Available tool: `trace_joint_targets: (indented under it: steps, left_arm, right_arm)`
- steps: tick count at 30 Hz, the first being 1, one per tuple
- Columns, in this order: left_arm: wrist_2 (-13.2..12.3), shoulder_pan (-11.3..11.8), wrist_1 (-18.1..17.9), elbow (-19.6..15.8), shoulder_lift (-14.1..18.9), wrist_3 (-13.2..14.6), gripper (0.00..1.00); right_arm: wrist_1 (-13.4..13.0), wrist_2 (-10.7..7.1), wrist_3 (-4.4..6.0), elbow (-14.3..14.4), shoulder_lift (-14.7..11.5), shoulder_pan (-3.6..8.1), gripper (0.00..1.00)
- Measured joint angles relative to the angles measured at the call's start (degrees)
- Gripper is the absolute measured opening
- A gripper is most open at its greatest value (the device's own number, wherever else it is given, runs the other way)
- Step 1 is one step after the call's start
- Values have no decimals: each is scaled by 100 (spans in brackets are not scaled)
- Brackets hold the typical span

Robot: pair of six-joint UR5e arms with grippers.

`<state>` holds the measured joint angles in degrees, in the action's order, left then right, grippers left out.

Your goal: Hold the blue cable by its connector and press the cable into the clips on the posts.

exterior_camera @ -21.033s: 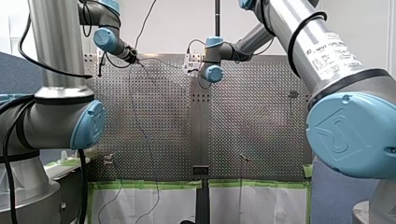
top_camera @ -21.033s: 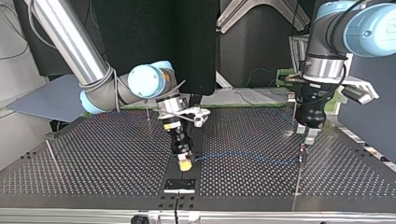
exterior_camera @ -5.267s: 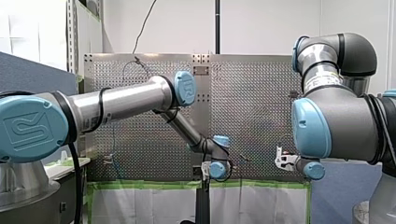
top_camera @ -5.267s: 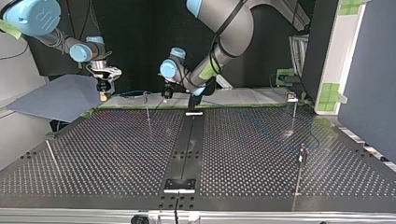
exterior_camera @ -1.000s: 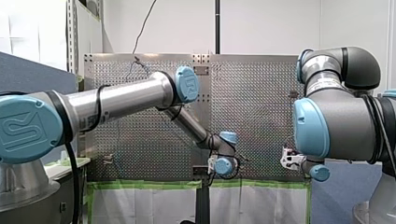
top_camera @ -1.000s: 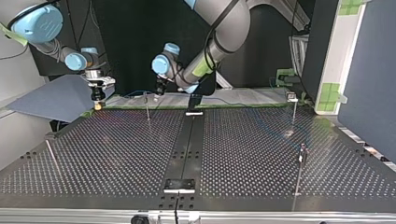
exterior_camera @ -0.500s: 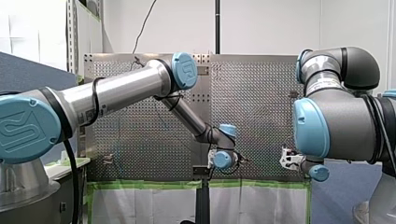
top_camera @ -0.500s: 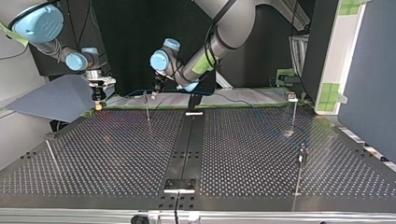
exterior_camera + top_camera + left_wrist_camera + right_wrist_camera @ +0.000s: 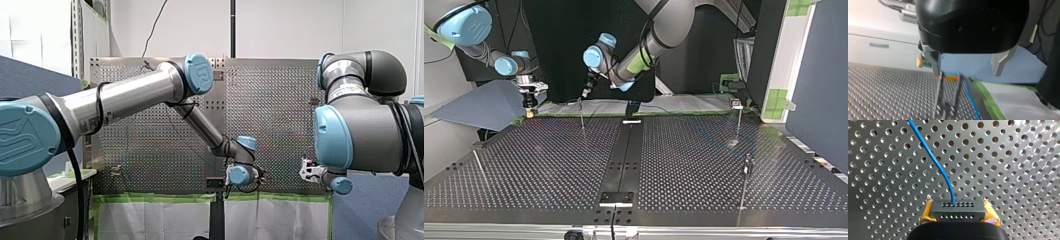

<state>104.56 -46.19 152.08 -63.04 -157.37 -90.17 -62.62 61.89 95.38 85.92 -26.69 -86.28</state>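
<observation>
In the right wrist view my right gripper [image 9: 957, 216] is shut on a dark grey connector block [image 9: 958, 209], with its yellow pads [image 9: 926, 213] on both sides. The blue cable [image 9: 933, 158] leaves the block and runs over the perforated table. In the top view my right gripper [image 9: 529, 113] hangs at the far left corner. My left gripper [image 9: 584, 93] hovers just above a thin post [image 9: 581, 113]. Its metal fingers [image 9: 934, 62] stand open with nothing between them, and the post's clip [image 9: 946, 110] and the cable [image 9: 971, 101] lie below.
More posts stand at the top view's right [image 9: 738, 116] [image 9: 747, 167], and a thin rod [image 9: 480, 169] stands at its left. A black strip [image 9: 623, 155] runs down the table's middle. Green tape [image 9: 988, 100] lines the table's edge by the left gripper.
My left gripper has moved a long way toward the top view's left, and its wrist has turned. My right gripper has moved a long way too.
</observation>
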Motion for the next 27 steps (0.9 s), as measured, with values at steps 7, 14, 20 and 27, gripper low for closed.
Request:
trace_joint_targets:
  steps: [7, 14, 20, 27]
  left_arm:
    - [-109, -48, -4, 128, 2, -80, 100]
    - [-109, -28, -2, 140, 2, -103, 100]
    - [-51, -11, -24, 143, 2, -154, 100]
    - [27, -1, -44, 140, -6, -320, 100]
  right_arm:
    - [-5, 0, 2, 1, 1, -1, 2]
    - [-7, 0, 1, 0, 5, 0, 2]
    - [-14, -1, 5, 0, 5, 1, 2]
    - [-20, -1, 9, 0, 6, -2, 2]
